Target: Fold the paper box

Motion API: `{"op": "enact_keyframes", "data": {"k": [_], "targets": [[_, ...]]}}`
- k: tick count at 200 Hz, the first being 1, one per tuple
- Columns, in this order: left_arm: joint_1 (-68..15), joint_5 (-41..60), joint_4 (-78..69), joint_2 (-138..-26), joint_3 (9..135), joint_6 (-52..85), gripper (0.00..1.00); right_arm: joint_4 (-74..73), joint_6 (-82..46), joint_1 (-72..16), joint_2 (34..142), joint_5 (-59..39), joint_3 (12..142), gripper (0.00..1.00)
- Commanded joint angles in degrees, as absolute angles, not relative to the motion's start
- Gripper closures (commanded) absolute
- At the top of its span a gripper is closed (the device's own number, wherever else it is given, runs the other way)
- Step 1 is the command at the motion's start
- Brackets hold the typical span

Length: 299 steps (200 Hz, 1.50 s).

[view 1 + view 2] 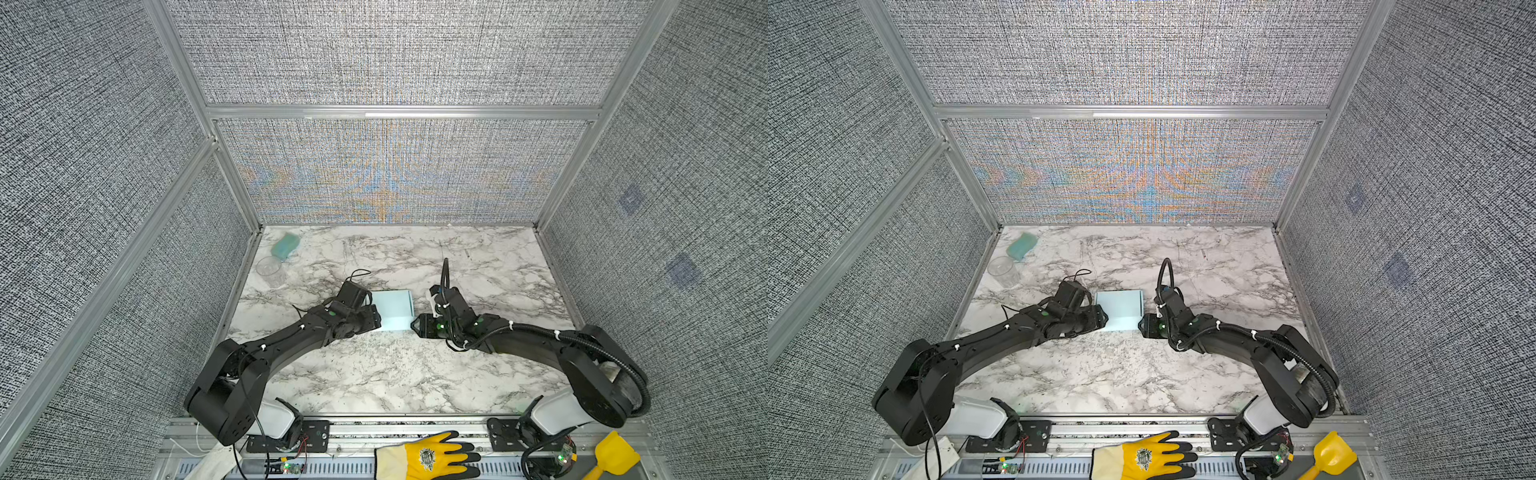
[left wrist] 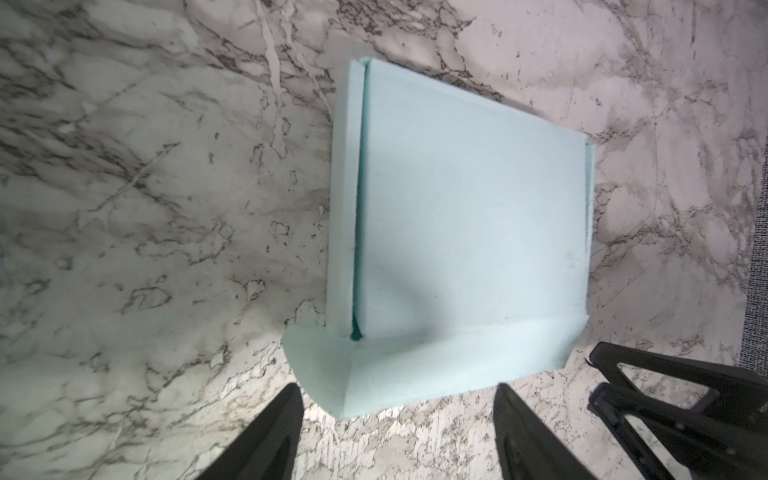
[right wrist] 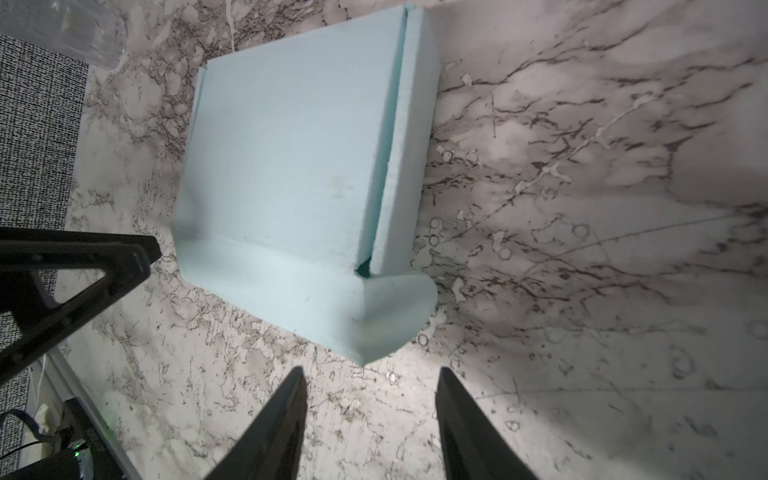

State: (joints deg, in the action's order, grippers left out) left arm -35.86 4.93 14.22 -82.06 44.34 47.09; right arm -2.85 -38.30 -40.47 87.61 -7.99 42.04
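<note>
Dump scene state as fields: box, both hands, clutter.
paper box: centre of marble table; panels folded over, near-edge flap with rounded tab sticking out
left hand: open, empty, close to box's near left corner
right hand: open, empty, close to box's near right corner
clutter: teal sponge and clear cup far left; yellow glove and yellow scoop beyond table's near edge

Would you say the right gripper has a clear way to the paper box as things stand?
Probably yes: the right gripper stands open just short of the paper box, only bare table between; the left gripper is off at another corner.
</note>
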Motion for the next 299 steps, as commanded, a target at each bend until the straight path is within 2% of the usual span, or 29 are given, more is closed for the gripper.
{"op": "enact_keyframes", "data": {"k": [1,42,113,151,176,224,269,299], "targets": [[-35.95,4.92,12.60,-82.78,44.45,45.83,0.26,-6.24,-39.98,-40.77,88.45,-7.86,42.28,0.51],[-36.12,6.27,9.92,-84.10,44.12,45.00,0.29,-8.21,-40.84,-41.31,90.17,-8.26,42.59,0.57],[-36.78,7.25,7.79,-84.71,44.18,44.66,0.31,-7.47,-39.30,-41.48,91.26,-6.99,43.52,0.58],[-36.78,4.95,10.08,-83.58,44.41,43.95,0.31,-3.14,-35.78,-41.41,90.67,-2.65,44.91,0.55],[-36.74,3.59,10.96,-84.08,44.81,43.36,0.31,-2.12,-33.46,-41.40,90.58,-0.31,45.73,0.48],[-36.76,3.14,10.51,-85.37,45.35,42.45,0.33,-3.57,-32.44,-41.22,92.94,-1.08,46.84,0.47],[-37.49,4.73,8.79,-86.64,45.79,42.46,0.36,-8.81,-34.19,-41.23,94.20,-4.71,45.48,0.52],[-38.22,5.09,8.61,-87.28,46.73,42.36,0.37,-9.56,-33.93,-41.22,94.75,-5.49,45.85,0.62]]}}
